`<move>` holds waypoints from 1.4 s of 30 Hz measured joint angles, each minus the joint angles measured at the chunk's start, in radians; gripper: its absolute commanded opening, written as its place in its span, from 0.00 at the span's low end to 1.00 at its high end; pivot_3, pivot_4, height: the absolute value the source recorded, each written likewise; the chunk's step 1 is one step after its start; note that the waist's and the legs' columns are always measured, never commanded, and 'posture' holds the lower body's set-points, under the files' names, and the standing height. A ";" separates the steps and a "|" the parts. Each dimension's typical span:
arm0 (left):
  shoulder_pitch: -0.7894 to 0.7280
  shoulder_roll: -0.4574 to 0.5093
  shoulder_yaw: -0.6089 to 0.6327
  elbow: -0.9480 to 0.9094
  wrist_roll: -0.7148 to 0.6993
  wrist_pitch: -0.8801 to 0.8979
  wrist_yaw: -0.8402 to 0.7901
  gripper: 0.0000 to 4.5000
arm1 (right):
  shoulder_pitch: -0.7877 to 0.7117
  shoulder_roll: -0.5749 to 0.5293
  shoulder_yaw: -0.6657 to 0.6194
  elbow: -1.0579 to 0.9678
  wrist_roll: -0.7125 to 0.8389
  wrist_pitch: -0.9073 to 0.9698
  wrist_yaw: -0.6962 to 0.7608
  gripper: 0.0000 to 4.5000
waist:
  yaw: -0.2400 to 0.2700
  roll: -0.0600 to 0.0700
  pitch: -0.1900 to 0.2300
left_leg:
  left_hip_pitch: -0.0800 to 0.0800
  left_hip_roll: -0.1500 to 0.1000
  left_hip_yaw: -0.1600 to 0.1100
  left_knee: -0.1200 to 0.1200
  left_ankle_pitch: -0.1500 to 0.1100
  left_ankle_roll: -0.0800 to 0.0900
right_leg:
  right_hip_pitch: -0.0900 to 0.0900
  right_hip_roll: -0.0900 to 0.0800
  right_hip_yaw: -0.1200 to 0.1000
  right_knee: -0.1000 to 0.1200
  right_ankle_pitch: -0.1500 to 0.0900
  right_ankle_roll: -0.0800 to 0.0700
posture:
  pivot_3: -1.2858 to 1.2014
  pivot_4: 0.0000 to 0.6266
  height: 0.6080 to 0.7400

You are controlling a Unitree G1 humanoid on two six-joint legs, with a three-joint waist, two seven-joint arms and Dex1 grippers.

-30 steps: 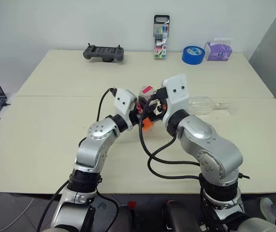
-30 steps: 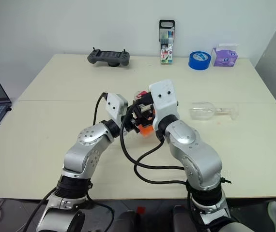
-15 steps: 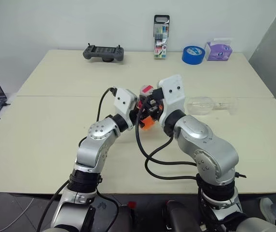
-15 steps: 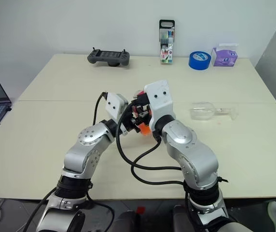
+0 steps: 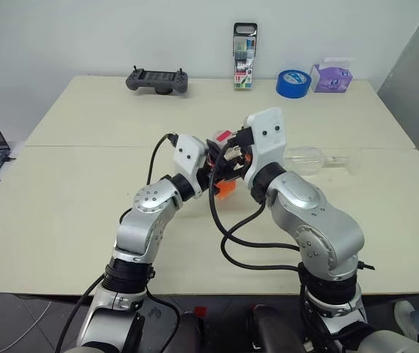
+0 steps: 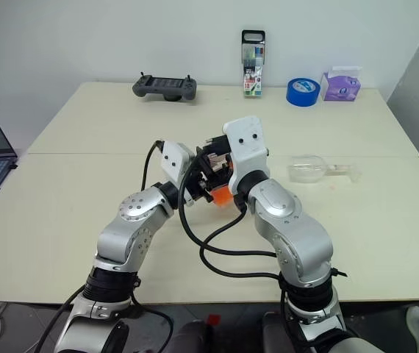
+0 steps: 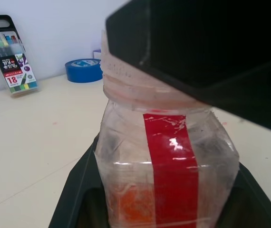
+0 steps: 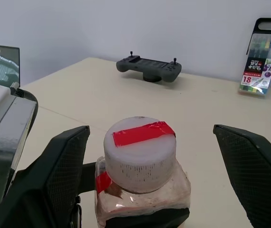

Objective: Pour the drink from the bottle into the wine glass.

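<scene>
Bottle (image 8: pixel 142 166) held mid-bench above the bench (image 5: pixel 84 184); left gripper (image 7: pixel 164 209) fingers clamped on its body, orange drink (image 7: pixel 130 204) low inside. Cap (image 8: pixel 140 145) on. Right gripper (image 8: pixel 150 156) fingers wide apart, one each side of the cap, not touching. Wine glass (image 5: pixel 309 159) lies on its side to the right, near the right arm.

Judgement: uncapping step. Centre the fingers on the cap, close squarely, twist while the left holds firm and upright. The glass needs standing up before any pour.
</scene>
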 measured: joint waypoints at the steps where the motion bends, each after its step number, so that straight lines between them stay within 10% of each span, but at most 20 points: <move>1: 0.000 0.000 0.000 0.000 0.000 0.000 0.000 0.39 | -0.001 0.000 0.000 0.004 0.000 0.000 -0.001 0.96 | 0.000 0.000 0.000 | 0.000 0.000 0.000 0.000 0.000 0.000 | 0.000 0.000 0.000 0.000 0.000 0.000 | 0.52 0.24 1.00; 9: 0.000 -0.001 -0.002 0.000 0.000 0.000 0.000 0.39 | -0.006 0.003 0.013 0.016 0.000 0.002 0.001 0.41 | 0.000 0.000 0.000 | 0.000 0.000 0.000 0.000 0.000 0.000 | 0.000 0.000 0.000 0.000 0.000 0.000 | 0.52 0.24 1.00; 16: 0.000 0.001 -0.001 -0.001 -0.001 -0.016 -0.005 0.39 | -0.004 -0.047 -0.004 0.018 0.033 -0.037 0.088 0.41 | 0.000 0.000 0.000 | 0.000 0.000 0.000 0.000 0.000 0.000 | 0.000 0.000 -0.001 -0.001 0.000 0.000 | 0.52 0.24 1.00; 24: 0.027 0.009 -0.121 -0.062 -0.046 0.014 -0.145 0.39 | 0.035 -0.568 -0.218 0.137 0.366 -0.175 0.821 0.41 | 0.003 0.000 0.000 | -0.001 -0.006 0.002 0.001 -0.001 0.003 | 0.003 -0.001 -0.001 -0.005 0.000 0.001 | 0.52 0.24 1.00; 33: 0.029 0.031 -0.149 -0.105 -0.061 0.041 -0.157 0.39 | -0.021 -0.671 -0.178 0.314 0.393 -0.342 1.070 0.41 | -0.010 0.000 0.001 | 0.004 0.002 0.003 0.000 -0.001 0.003 | 0.003 0.009 0.001 0.000 0.000 0.000 | 0.52 0.24 1.00; 40: 0.053 0.049 -0.100 -0.112 -0.059 0.053 -0.118 0.39 | -0.020 -0.660 -0.173 0.328 0.417 -0.311 1.068 0.96 | 0.000 0.000 0.001 | 0.003 0.001 0.003 0.001 -0.001 0.003 | 0.003 0.006 0.001 -0.001 0.000 0.000 | 0.52 0.24 1.00; 42: 0.052 0.050 -0.058 -0.105 -0.052 0.053 -0.082 0.39 | -0.007 -0.647 -0.161 0.307 0.425 -0.308 1.057 0.97 | 0.003 0.000 0.001 | 0.003 0.001 0.002 0.001 -0.001 0.003 | 0.003 0.006 0.001 -0.001 0.000 0.000 | 0.52 0.24 1.00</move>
